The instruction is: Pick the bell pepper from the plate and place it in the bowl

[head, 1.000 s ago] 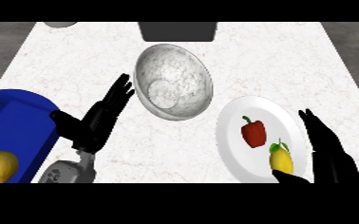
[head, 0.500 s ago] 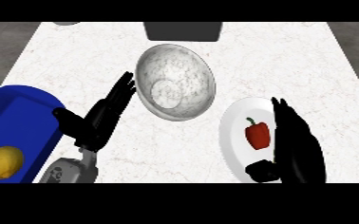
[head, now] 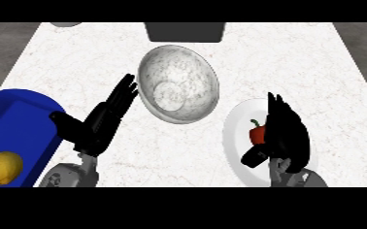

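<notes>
The right hand (head: 288,135) lies over the white plate (head: 237,140) at the counter's (head: 287,63) right edge, fingers straight, beside the red bell pepper (head: 257,133) on the plate. The bowl (head: 177,83) sits mid-counter. The left hand (head: 104,116) rests open beside it.

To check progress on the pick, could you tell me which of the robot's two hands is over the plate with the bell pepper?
The right hand, over the white plate beside the red bell pepper; the left hand rests open left of the bowl.
</notes>
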Controlling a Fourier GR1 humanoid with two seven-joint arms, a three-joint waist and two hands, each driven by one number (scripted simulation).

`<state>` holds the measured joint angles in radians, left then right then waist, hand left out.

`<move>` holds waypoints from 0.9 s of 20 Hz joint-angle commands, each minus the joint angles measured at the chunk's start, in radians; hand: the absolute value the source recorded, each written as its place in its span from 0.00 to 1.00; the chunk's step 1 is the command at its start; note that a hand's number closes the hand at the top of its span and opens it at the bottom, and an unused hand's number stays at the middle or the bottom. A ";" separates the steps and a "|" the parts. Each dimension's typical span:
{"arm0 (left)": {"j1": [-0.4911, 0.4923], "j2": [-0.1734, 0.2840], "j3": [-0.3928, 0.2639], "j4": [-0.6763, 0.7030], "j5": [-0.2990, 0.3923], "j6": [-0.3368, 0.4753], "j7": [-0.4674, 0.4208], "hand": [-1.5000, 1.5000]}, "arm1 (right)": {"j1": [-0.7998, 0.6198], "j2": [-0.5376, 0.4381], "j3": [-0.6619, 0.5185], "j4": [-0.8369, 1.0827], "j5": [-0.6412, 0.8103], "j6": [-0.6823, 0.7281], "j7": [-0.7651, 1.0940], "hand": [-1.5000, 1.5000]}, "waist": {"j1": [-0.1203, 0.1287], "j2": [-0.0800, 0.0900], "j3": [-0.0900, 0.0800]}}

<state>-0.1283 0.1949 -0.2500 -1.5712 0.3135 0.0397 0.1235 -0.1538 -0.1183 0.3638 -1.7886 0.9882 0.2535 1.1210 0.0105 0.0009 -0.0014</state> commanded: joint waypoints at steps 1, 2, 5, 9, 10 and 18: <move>-0.075 -0.008 0.039 0.046 -0.001 0.020 0.029 0.50 | 0.011 0.042 -0.011 0.051 0.003 0.110 0.147 0.00 | -0.017 0.001 0.001; 0.000 -0.034 -0.030 0.005 -0.041 0.023 -0.007 0.50 | -0.030 0.067 -0.038 0.079 -0.005 0.131 0.160 0.00 | -0.006 0.000 0.001; -0.008 -0.022 0.014 0.034 -0.009 -0.007 -0.013 0.50 | -0.047 0.060 -0.072 0.067 0.000 0.180 0.140 0.00 | -0.011 0.000 0.001; -0.038 -0.008 0.040 0.011 -0.014 -0.007 0.022 0.50 | 0.008 0.084 -0.056 0.123 0.058 0.120 0.076 0.00 | -0.011 -0.001 0.001; -0.017 -0.012 0.043 0.020 0.004 -0.033 0.021 0.50 | -0.045 0.092 -0.090 0.131 0.051 0.148 0.074 0.00 | -0.009 -0.001 0.001; -0.044 -0.049 0.046 0.028 -0.039 -0.010 0.032 0.50 | -0.023 0.117 -0.081 0.184 0.126 0.106 0.061 0.00 | -0.011 -0.001 0.001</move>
<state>-0.1417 0.1658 -0.2039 -1.5467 0.2907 0.0144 0.1258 -0.1599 -0.0188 0.2981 -1.6333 1.0819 0.3333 1.0739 0.0018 -0.0009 0.0003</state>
